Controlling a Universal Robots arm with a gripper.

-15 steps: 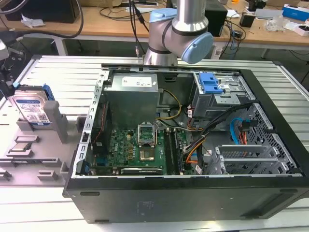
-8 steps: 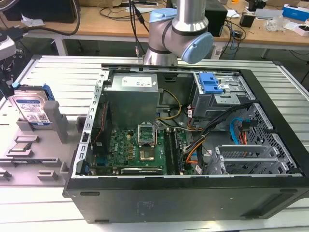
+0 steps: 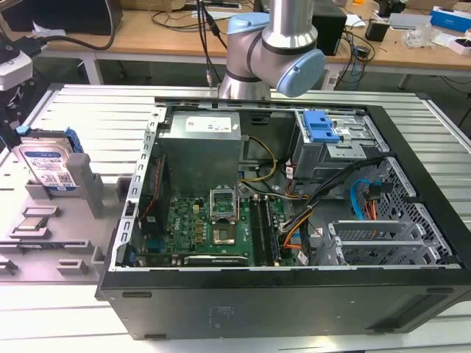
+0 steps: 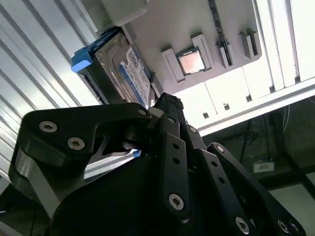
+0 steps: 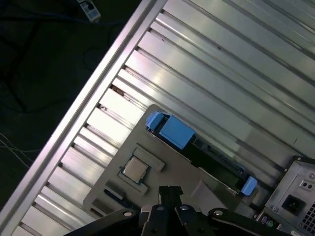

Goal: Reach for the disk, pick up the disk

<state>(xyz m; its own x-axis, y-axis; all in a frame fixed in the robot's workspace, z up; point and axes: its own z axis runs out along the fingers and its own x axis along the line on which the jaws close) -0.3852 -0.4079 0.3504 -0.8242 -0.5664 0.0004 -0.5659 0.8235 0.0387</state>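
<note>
Exterior view: you've got the disk [image 3: 48, 165] standing on edge in a slot of the grey fixture [image 3: 66, 220], label side facing the camera and its blue bracket at the top edge. The fixture lies flat on the ribbed metal table [image 3: 96, 110]. The open computer case [image 3: 294, 220] sits just beside the fixture, on the exterior view's right of it. The arm [image 3: 272, 48] rises behind the case, with its gripper end at the left edge, right by the fixture. The processor chip [image 3: 29, 219] lies in a recess of the fixture, near the disk.

Second wrist view: the gripper [image 4: 167, 103] hangs above the fixture [image 4: 172, 24]. You see its tips closed together with nothing between them. The disk [image 4: 130, 73] is upright in its slot, blue corner showing, and the gripper is near it but not touching. The chip [image 4: 191, 61] is in its recess, beside the disk's slot.

First wrist view: the gripper [image 5: 170, 191] is over the fixture [image 5: 162, 152], tips together and empty. The disk [image 5: 174, 132] is seen edge-on in the fixture, with blue bracket ends at both corners. The chip [image 5: 136, 168] is in its recess on the same fixture. The table's [image 5: 206, 64] ribs run all around the fixture.
</note>
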